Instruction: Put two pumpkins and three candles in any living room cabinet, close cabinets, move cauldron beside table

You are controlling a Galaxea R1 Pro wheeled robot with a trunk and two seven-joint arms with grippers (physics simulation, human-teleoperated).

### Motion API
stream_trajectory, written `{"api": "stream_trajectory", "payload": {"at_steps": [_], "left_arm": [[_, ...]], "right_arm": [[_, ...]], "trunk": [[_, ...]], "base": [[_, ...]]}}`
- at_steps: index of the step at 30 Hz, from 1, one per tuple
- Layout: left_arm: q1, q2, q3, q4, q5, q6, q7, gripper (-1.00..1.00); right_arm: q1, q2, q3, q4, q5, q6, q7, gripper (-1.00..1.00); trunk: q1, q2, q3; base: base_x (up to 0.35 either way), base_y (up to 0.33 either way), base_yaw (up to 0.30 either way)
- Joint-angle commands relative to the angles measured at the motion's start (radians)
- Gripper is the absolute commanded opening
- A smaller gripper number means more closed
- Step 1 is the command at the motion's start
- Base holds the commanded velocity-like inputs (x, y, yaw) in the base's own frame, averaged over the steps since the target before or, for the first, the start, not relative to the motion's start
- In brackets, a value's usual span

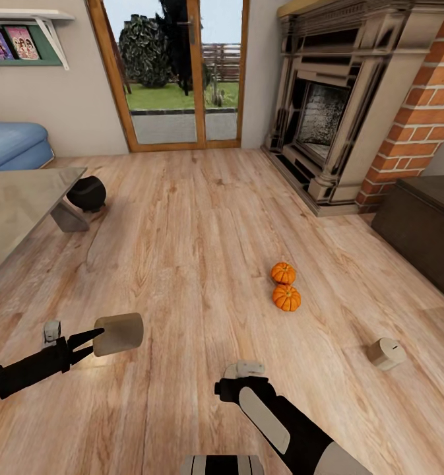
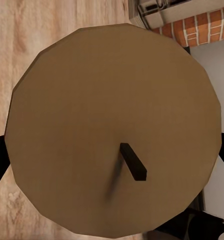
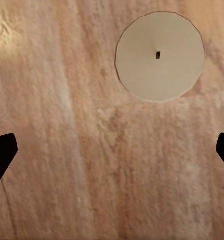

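While the left gripper (image 1: 93, 342) hovers low over the floor (image 1: 202, 218) with a beige candle (image 1: 119, 334) pinched between its dark fingers, the rest of the job lies off to the right. Seen through the left wrist view, that candle (image 2: 112, 132) shows end-on, its round top and dark wick facing the camera, so its long axis runs along the gripper's reach rather than standing upright. Further back on the left, the black cauldron (image 1: 86, 193) sits on the boards right beside the leg of the glass-topped bench (image 1: 17, 204).

Toward the middle, the right gripper (image 1: 243, 371) hangs over the floor with its jaws spread wide and nothing between them. Its wrist view looks straight down on another candle (image 3: 159, 56), upright on the boards and off-centre, well outside the gap between the two dark fingertips (image 3: 2, 157), so I'd judge that arm would have to shift over it before any grasp.

Past that, the two pumpkins (image 1: 285, 285) rest touching one another on the floor, forward and right of the right gripper, clearly nearer that arm than the left. A further candle (image 1: 386, 353) stands upright on the boards far right. Beyond it, by the brick fireplace (image 1: 327, 112), stands the dark cabinet (image 1: 423, 231), its front shut as far as I can tell, so the held candle must travel across the room rightward.
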Motion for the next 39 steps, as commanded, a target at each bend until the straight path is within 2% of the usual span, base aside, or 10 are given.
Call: {"api": "stream_trajectory", "payload": {"at_steps": [1,9,12,15,20,39], "left_arm": [[0.000,0.000,0.001,0.000,-0.003,0.002,-0.001,-1.00],[0.000,0.000,0.001,0.000,-0.003,0.002,-0.001,-1.00],[0.000,0.000,0.001,0.000,-0.004,0.002,-0.001,-1.00],[0.000,0.000,0.001,0.000,-0.004,0.002,-0.001,-1.00],[0.000,0.000,0.001,0.000,-0.004,0.002,-0.001,-1.00],[0.000,-0.001,-0.001,0.000,-0.005,0.002,-0.001,-1.00]], "right_arm": [[-0.001,0.000,0.002,-0.001,-0.007,0.001,-0.010,1.00],[-0.001,-0.001,0.001,0.028,-0.003,0.002,-0.030,1.00],[-0.001,-0.001,0.000,0.030,-0.003,0.001,-0.074,1.00],[-0.001,-0.001,-0.026,0.031,-0.003,0.000,-0.094,1.00],[-0.001,-0.001,-0.042,0.031,-0.003,-0.001,-0.095,1.00],[-0.001,-0.002,-0.044,0.031,-0.003,-0.007,-0.091,1.00]], "trunk": [[0.000,0.000,-0.001],[0.000,0.000,-0.001],[0.000,0.000,-0.001],[0.000,0.000,-0.001],[0.000,0.000,-0.001],[0.000,0.000,-0.001]], "base": [[0.000,0.000,0.000],[0.000,0.000,0.000],[0.000,0.000,0.000],[0.000,0.000,0.000],[0.031,0.000,0.000],[0.098,0.000,0.000]]}}
